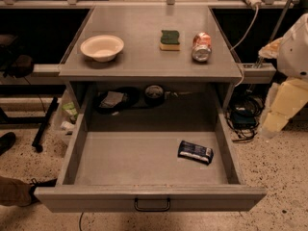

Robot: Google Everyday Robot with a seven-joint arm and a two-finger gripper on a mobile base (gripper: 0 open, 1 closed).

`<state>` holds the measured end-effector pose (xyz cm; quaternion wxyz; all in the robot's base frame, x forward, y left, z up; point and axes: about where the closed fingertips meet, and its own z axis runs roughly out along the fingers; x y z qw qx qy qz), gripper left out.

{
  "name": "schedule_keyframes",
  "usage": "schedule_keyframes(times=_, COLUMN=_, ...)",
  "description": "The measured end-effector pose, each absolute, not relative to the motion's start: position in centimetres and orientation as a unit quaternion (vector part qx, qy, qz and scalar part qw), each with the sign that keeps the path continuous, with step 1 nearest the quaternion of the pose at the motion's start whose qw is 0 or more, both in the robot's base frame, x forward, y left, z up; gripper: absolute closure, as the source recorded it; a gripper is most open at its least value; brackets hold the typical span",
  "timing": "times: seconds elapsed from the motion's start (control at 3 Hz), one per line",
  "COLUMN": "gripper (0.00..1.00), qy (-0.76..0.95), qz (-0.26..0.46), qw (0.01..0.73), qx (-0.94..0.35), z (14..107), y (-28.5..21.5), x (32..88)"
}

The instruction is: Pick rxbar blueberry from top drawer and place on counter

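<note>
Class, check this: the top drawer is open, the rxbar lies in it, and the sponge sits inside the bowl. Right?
No: the camera view shows the sponge on the counter, apart from the bowl. The rest holds. The gripper hangs right of the drawer.

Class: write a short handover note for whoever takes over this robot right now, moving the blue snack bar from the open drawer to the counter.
The gripper is in view, open, at the right edge, outside the drawer.
The snack bar lies flat on the drawer floor, right of middle, with nothing holding it.
The counter carries a bowl, a sponge and a can.
Done: the drawer stands open.
Left: reach in, grasp the snack bar, lift it, set it on the counter.
</note>
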<state>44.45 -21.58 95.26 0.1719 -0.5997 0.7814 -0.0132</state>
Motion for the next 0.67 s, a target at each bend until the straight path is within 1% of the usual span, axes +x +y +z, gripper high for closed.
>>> schedule_keyframes(times=0.67, gripper=0.00, qy=0.778, qz=0.048, qw=0.214, qx=-0.588, z=85.1, y=-19.1, x=46.3)
